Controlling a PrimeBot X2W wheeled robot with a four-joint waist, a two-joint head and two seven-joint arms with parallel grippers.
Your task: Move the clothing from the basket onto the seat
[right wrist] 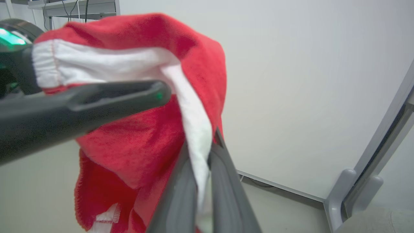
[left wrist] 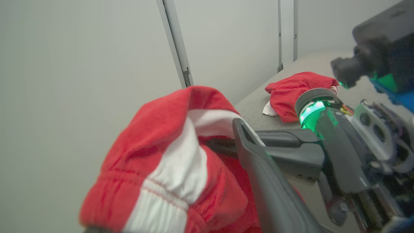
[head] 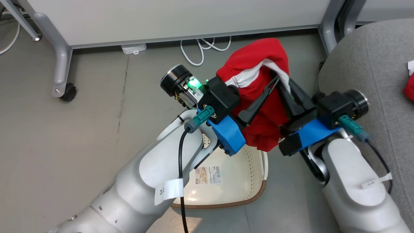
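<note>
A red garment (head: pixel 252 64) with white trim hangs in the air between my two grippers, above the far end of the basket (head: pixel 226 204). The left gripper (head: pixel 270 81) is on its left side: one dark finger (left wrist: pixel 258 168) lies across the fabric and the other is buried in it. My right gripper (right wrist: pixel 207 152) is pinched on the white stripe at the garment's right edge. The basket stands on the floor, its bottom with the barcode sticker (head: pixel 207 174) bare. The grey seat (head: pixel 381 64) is to the right, and a second red garment (left wrist: pixel 297 90) lies on it.
Behind the basket a white panel on grey legs (head: pixel 61 58) has a black caster (head: pixel 68 92) at its left leg. A white cable (head: pixel 203 48) and an adapter (head: pixel 133 48) lie under it. Another grey leg (head: pixel 326 32) stands beside the seat.
</note>
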